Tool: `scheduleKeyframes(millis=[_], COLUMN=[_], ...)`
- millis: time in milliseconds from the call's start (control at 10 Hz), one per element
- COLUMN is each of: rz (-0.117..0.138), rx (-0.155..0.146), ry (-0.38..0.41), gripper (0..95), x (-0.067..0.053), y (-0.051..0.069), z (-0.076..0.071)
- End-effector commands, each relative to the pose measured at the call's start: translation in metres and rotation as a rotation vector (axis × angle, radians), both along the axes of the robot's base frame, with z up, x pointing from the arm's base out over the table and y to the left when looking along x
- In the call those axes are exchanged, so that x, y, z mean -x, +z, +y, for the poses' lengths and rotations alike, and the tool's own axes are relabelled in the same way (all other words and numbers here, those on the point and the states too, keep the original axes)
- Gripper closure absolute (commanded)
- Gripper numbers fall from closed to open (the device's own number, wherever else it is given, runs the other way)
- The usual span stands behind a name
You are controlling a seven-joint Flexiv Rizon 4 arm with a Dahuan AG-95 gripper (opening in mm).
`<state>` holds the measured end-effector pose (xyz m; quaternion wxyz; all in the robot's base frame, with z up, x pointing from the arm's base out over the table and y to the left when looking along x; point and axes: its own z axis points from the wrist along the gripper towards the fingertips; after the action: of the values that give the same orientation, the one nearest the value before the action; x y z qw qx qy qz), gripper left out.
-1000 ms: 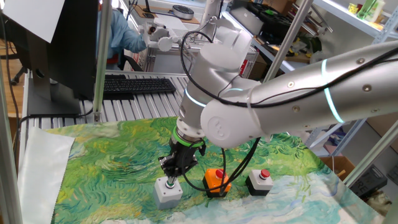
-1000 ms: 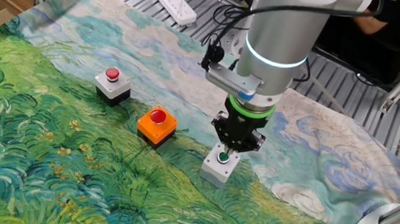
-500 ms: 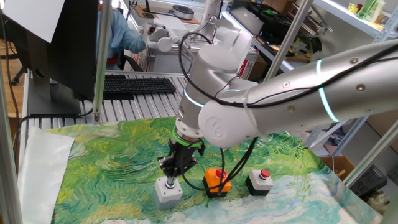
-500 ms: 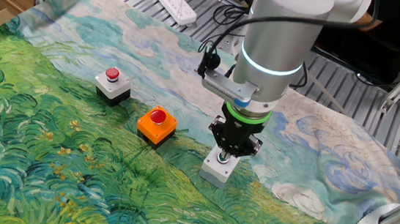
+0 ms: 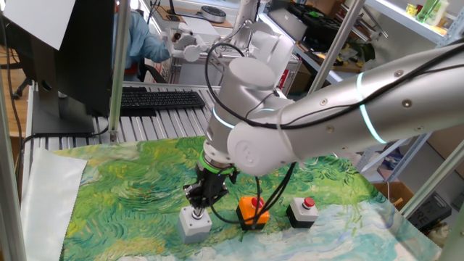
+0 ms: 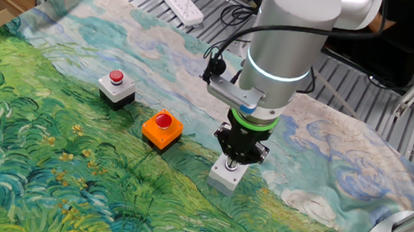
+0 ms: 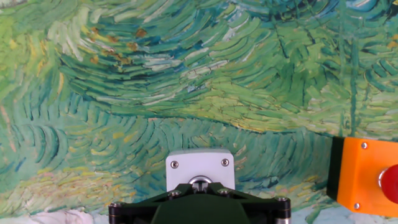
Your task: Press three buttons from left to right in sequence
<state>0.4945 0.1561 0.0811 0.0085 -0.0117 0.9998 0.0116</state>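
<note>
The light grey button box (image 5: 194,224) stands left of the orange box with the red cap (image 5: 254,212) and the black box with the small red cap (image 5: 301,212). My gripper (image 5: 204,207) stands upright over the grey box, its fingertips together and down on the top; the green cap is hidden under them. The other fixed view shows the gripper (image 6: 234,161) on the grey box (image 6: 225,176), with the orange box (image 6: 162,129) and black box (image 6: 117,89) apart. In the hand view the fingertips (image 7: 200,185) meet at the grey box (image 7: 200,167); the orange box (image 7: 364,176) is at right.
The boxes stand on a green and blue painted cloth (image 5: 130,188). A keyboard (image 5: 156,99) and a metal post (image 5: 116,65) are behind it, and a white power strip (image 6: 180,1) lies at the cloth's far edge.
My gripper has come down a little onto the grey box, and its green cap, seen a second ago, is now covered. The boxes have not moved.
</note>
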Motion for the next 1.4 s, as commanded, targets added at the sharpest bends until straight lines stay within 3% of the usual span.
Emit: scheduleKeyframes(millis=[100,300,400,500,600,700,800,900,1400], rz=[-0.002,-0.007,-0.009,-0.003,0.012,0.018,0.042,0.043,0.038], rx=[-0.001,-0.002,-0.004,-0.003,0.004,0.007,0.006,0.005,0.008], ry=[0.002,-0.002,-0.009,-0.011,-0.004,-0.001,0.004,0.005,0.003], gripper=[95.0,95.0,95.0,95.0,95.0,95.0,95.0,95.0,95.0], x=[-0.001,-0.001,-0.001,0.000,0.001,0.002,0.005,0.009,0.018], y=[-0.008,-0.023,-0.021,-0.007,0.018,0.027,0.069,0.084,0.092], z=[0.000,0.000,0.000,0.001,0.000,0.000,-0.007,-0.011,-0.016])
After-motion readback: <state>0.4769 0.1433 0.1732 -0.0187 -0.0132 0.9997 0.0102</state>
